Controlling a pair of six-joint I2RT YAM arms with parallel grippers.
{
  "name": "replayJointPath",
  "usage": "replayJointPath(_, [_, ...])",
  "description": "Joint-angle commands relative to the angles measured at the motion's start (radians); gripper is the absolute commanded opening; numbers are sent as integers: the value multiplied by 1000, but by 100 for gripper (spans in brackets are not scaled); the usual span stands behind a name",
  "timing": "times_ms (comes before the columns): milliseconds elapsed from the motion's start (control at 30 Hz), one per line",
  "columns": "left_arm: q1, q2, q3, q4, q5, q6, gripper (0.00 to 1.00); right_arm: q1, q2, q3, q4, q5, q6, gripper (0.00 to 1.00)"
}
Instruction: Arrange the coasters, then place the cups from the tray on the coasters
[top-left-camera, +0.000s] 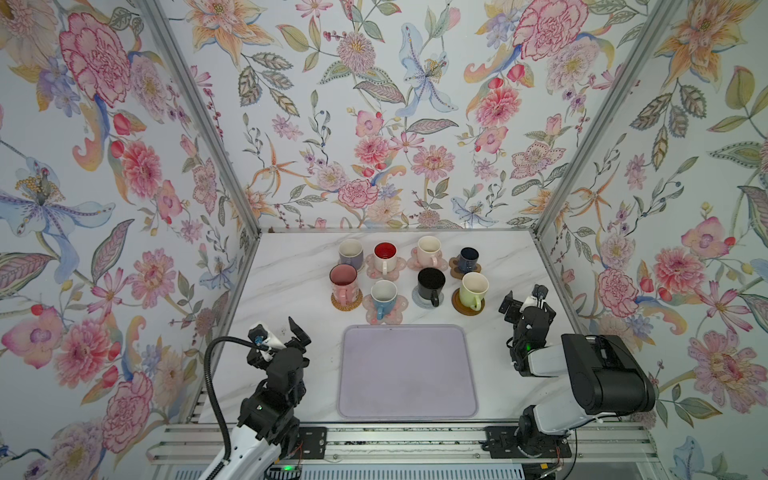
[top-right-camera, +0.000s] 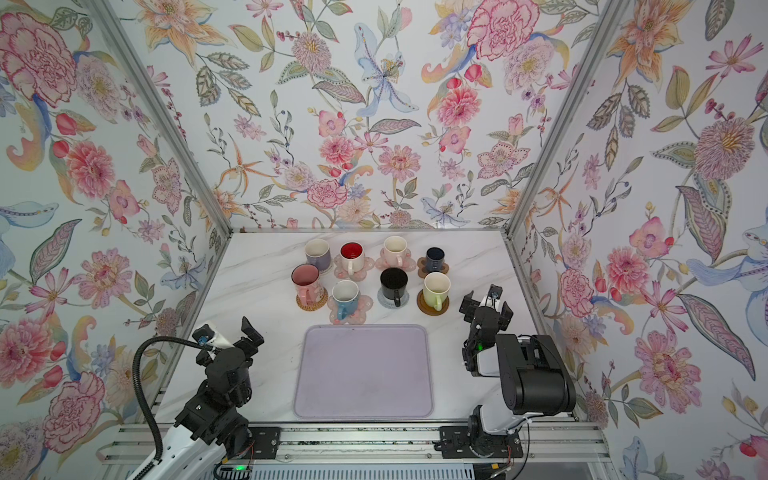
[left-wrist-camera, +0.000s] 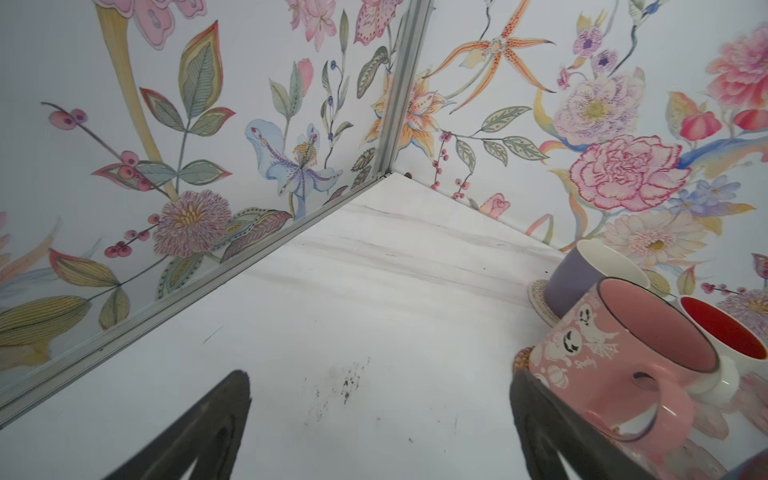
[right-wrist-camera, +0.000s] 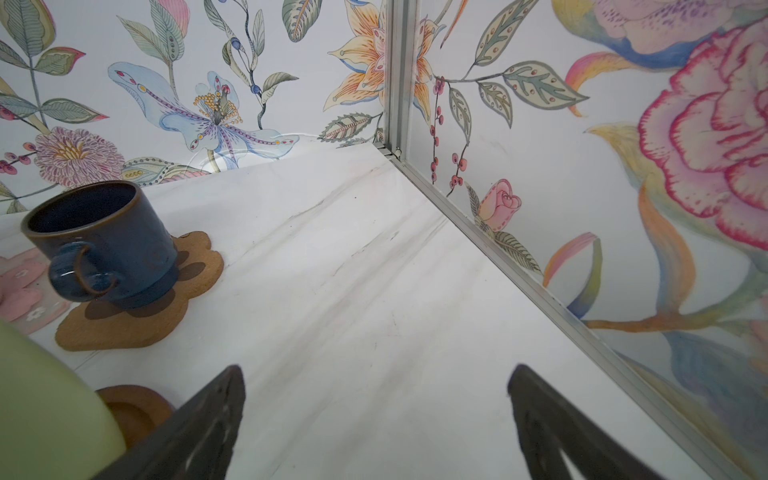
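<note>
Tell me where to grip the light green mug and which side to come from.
Probably the right-hand wall at the rim of the light green mug, from above with the right gripper: it stands upright and open, its handle faces the near edge, and the black mug crowds its left.

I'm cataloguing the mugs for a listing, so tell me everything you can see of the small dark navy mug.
The small dark navy mug is squat and cylindrical, with a glossy ceramic-looking glaze, a brownish rim and a small loop handle edged in brown. It stands upright, looks empty, and rests on a brown cork-like paw coaster, touching nothing else. In both top views the mug sits at the right end of the back row, handle turned roughly toward the table's front.
</note>
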Motion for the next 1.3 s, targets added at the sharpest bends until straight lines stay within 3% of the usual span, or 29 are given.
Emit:
replayJointPath(0, [87, 85, 4, 133, 70, 128, 99, 8, 5, -3, 34, 16, -4, 99])
replayJointPath(133, [193, 216, 15, 253, 182, 166, 99, 7, 5, -3, 35, 15, -4, 99])
replayJointPath(267, [245, 334, -17, 442, 226, 241, 99, 7, 5, -1, 34, 16, -4, 99])
replayJointPath(433, [336, 522, -67, 671, 315, 235, 99, 8, 4, -2, 35, 15, -4, 99])
replayJointPath(800, [374, 961, -7, 1163, 443, 368, 99, 8, 5, -2, 35, 16, -4, 99])
replayJointPath(900, [398, 1085, 30, 1213, 485, 376, 99, 7, 5, -2, 34, 15, -4, 99])
replayJointPath(933, [408, 1145, 29, 1319, 514, 399, 99, 8, 4, -3, 35, 15, -4, 99])
replayJointPath(1000, [406, 1167, 59, 1228, 568, 402, 99, 8, 5, -2, 34, 16, -4, 99])
replayJointPath(1067, [402, 1247, 75, 1316, 601, 438, 99, 8, 4, -2, 35, 15, -4, 99])
replayJointPath(1133, [400, 1180, 120, 1151, 602, 420, 99, 6, 5, -2, 34, 15, -4, 99])
replayJointPath(1233, [401, 1236, 99, 1275, 602, 436, 99, 8, 5, -3, 35, 15, -4, 99])
replayJointPath(1267, [400, 1225, 104, 1241, 603, 430, 99, 7, 5, -2, 34, 15, -5, 99])
